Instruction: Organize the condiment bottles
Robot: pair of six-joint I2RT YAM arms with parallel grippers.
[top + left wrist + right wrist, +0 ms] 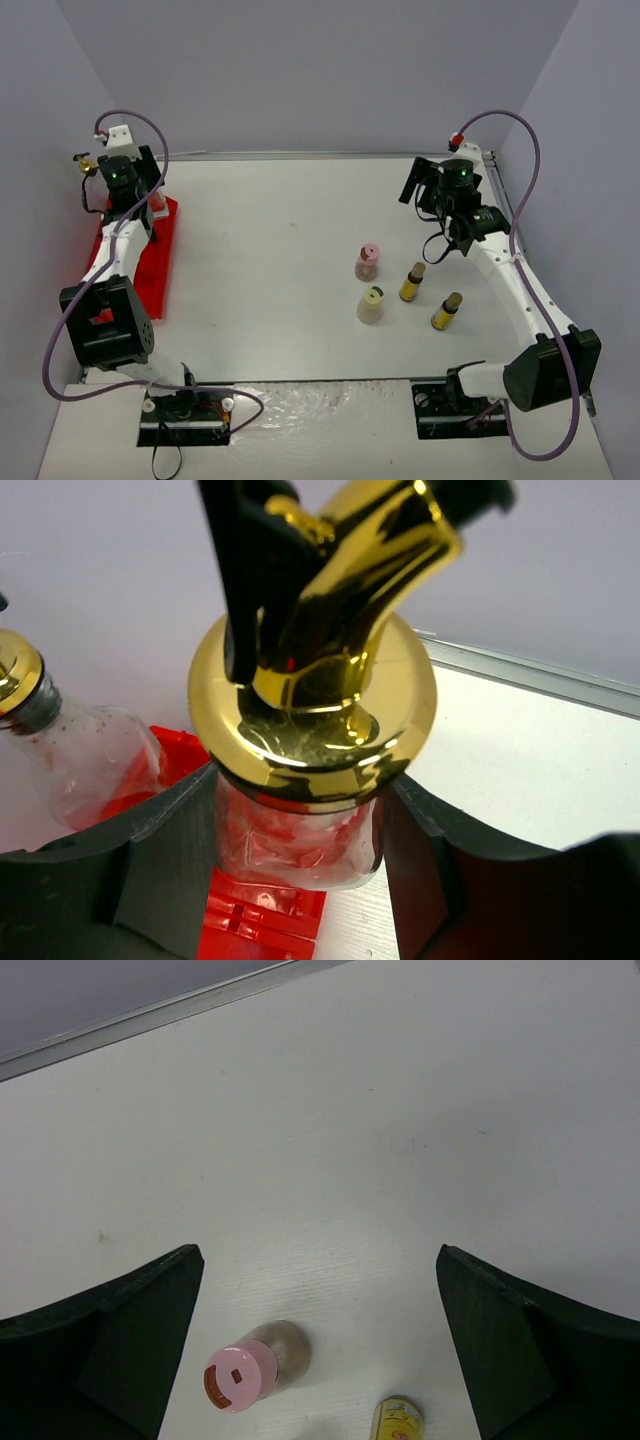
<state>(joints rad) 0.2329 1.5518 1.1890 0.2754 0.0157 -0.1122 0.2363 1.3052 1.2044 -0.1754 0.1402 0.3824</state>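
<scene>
My left gripper [150,203] [300,830] is shut on a tall clear bottle with a gold pour spout [312,680], holding it at the edge of the red tray [150,270] [262,912]. A second clear gold-spout bottle [60,750] [85,162] is just to its left. The pink-capped beige bottle [368,262] [245,1372], the yellow-capped beige bottle [371,305] and two slim yellow brown-capped bottles [412,282] [446,311] stand on the table right of centre. My right gripper [415,182] [318,1260] is open and empty, above and behind them.
The red tray lies along the table's left side against the wall. Grey walls enclose the table at the back and both sides. One slim yellow bottle [398,1420] shows at the bottom edge of the right wrist view.
</scene>
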